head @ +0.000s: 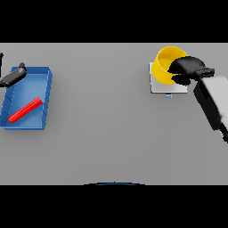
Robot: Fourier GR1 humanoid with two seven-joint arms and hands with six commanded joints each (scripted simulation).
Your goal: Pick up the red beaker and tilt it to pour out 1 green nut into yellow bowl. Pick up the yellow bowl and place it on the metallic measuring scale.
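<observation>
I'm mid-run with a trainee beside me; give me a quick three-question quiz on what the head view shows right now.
1. True or false: the yellow bowl sits over the metallic scale.
2. Which hand is at the bowl?
A. left hand
B. right hand
3. Fill in: the red beaker lies in the blue ____.

Key: 1 true; 2 B; 3 tray.
</observation>
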